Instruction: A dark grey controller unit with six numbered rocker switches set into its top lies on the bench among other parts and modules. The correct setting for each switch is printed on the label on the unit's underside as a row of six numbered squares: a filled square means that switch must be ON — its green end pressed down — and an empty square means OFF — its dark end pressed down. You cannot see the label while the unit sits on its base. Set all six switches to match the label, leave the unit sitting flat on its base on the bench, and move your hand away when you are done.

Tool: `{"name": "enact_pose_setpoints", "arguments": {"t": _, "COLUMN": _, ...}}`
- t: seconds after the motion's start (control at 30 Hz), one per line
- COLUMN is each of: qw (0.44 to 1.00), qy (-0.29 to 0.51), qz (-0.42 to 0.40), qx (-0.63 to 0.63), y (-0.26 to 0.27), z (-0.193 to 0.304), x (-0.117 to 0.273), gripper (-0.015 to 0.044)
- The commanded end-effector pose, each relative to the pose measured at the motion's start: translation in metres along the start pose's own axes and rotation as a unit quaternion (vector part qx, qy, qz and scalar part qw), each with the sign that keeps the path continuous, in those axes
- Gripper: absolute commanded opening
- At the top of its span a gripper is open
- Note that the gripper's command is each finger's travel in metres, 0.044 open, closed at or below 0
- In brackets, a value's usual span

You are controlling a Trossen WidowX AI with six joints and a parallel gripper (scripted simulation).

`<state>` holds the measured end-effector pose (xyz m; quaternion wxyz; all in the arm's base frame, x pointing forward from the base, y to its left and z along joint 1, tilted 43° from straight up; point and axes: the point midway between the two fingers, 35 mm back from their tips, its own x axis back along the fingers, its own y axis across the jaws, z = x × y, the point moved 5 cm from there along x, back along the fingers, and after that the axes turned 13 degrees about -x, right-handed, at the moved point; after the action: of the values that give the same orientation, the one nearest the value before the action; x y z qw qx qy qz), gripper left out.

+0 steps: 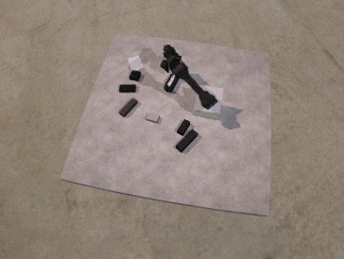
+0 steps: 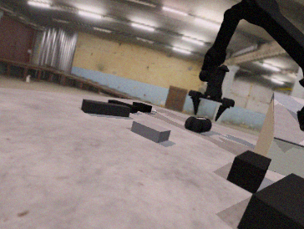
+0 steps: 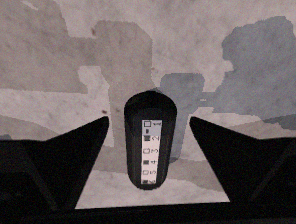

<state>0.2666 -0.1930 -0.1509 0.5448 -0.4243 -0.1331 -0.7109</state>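
The dark grey controller unit [image 1: 171,83] [image 2: 197,125] [image 3: 150,106] lies upside down on the bench, its white label [image 3: 145,156] facing up. In the wrist view the unit's long side runs up and down the picture. The squares read: 1 empty, 2 filled, 3 empty, 4 filled, 5 empty, 6 filled. The rocker switches are underneath and hidden. My gripper [image 2: 206,117] [image 3: 150,120] is wide open and empty, pointing down above the unit. In the wrist view one finger stands on each side of the unit, apart from it.
A light grey block [image 1: 152,116] [image 2: 148,131], a black bar [image 1: 187,141], a smaller black block [image 1: 183,127] and a dark bar [image 1: 128,107] lie on the bench. A black block [image 1: 128,88], a black cube [image 1: 135,76] and a white block [image 1: 135,62] lie near one edge.
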Motion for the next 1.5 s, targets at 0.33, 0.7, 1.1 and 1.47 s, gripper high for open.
{"name": "enact_pose_setpoints", "arguments": {"t": 0.33, "qw": 1.000, "qy": 0.005, "qz": 0.002, "qx": -0.004, "y": -0.002, "z": 0.000, "x": -0.026, "gripper": 0.0440}}
{"name": "enact_pose_setpoints", "arguments": {"t": 0.7, "qw": 1.000, "qy": 0.005, "qz": 0.002, "qx": -0.004, "y": -0.002, "z": 0.000, "x": -0.028, "gripper": 0.0326}}
{"name": "enact_pose_setpoints", "arguments": {"t": 1.1, "qw": 1.000, "qy": 0.005, "qz": 0.002, "qx": -0.004, "y": -0.002, "z": 0.000, "x": -0.028, "gripper": 0.0326}}
{"name": "enact_pose_setpoints", "arguments": {"t": 1.47, "qw": 1.000, "qy": 0.005, "qz": 0.002, "qx": -0.004, "y": -0.003, "z": 0.002, "x": -0.020, "gripper": 0.0336}}
